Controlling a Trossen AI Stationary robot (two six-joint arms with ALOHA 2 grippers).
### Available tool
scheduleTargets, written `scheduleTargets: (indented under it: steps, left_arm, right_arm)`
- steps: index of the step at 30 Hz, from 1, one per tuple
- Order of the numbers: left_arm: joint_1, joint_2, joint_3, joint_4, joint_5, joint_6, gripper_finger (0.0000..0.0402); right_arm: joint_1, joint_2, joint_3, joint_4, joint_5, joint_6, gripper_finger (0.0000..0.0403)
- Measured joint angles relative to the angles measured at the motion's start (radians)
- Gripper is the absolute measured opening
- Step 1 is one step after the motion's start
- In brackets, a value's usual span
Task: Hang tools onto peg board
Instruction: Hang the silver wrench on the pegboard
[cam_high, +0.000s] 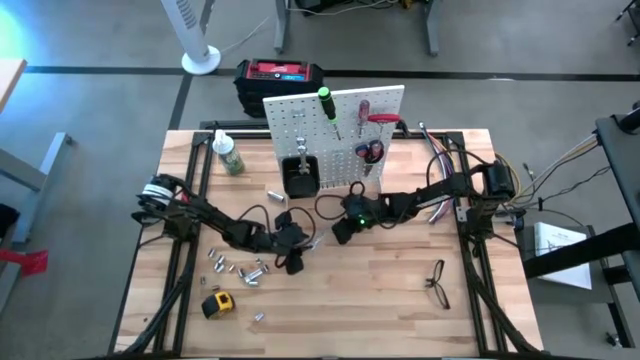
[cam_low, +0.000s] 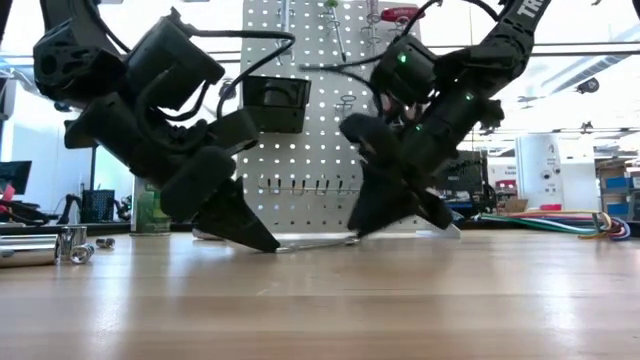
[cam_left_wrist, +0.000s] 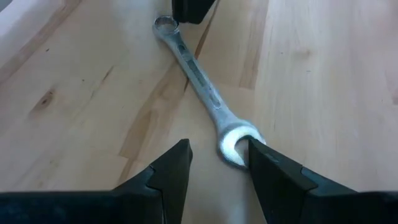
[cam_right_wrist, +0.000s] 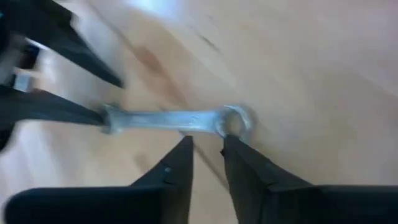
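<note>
A silver wrench lies flat on the wooden table between my two grippers; it also shows in the low view. My left gripper is open and low over the table, its fingers on either side of the wrench's open-jaw end. My right gripper is open by a narrow gap, its tips at the table just beside the wrench's ring end. The white peg board stands behind them and holds a green screwdriver and red pliers. My left gripper touches the wrench's open-jaw end with the inner side of one finger; the other finger stands apart from it. The fingers slant down from the table's left, along the wrench. The wrench lies flat on the table. My right gripper's fingertip is right beside the ring end; whether it touches, I cannot tell.
A black bin sits on the board's front. A green-labelled bottle stands at the far left. Several small metal sockets and a yellow tape measure lie near left. Black glasses lie near right. A red-and-black box is behind the table.
</note>
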Motion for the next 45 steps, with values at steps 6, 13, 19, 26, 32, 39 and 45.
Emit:
scheduleTargets:
  steps: [6, 13, 19, 26, 32, 39, 45]
  left_arm:
    - [0.000, 0.003, -0.021, 0.028, 0.026, 0.036, 0.0155]
    - [-0.001, 0.038, -0.026, 0.087, 0.023, 0.036, 0.0155]
    - [-0.004, 0.043, -0.032, 0.124, 0.028, 0.029, 0.0155]
    - [-0.004, 0.037, -0.035, 0.164, 0.045, 0.027, 0.0155]
    - [-0.004, 0.037, -0.034, 0.168, 0.040, 0.030, 0.0155]
    - [-0.005, 0.037, -0.034, 0.169, 0.035, 0.031, 0.0155]
    - [-0.005, 0.037, -0.034, 0.171, 0.033, 0.023, 0.0155]
  right_arm:
    - [-0.001, 0.002, 0.001, -0.034, 0.020, 0.026, 0.0149]
    - [-0.007, -0.013, 0.023, -0.040, 0.030, 0.007, 0.0192]
    - [-0.018, -0.014, 0.063, -0.168, 0.126, -0.021, 0.0191]
    - [-0.019, -0.015, 0.114, -0.198, 0.165, -0.094, 0.0176]
    - [-0.034, 0.001, 0.140, -0.214, 0.186, -0.096, 0.0159]
    - [-0.028, 0.055, 0.139, -0.202, 0.086, -0.107, 0.0140]
    - [0.049, 0.045, 0.139, -0.213, -0.042, -0.103, 0.0125]
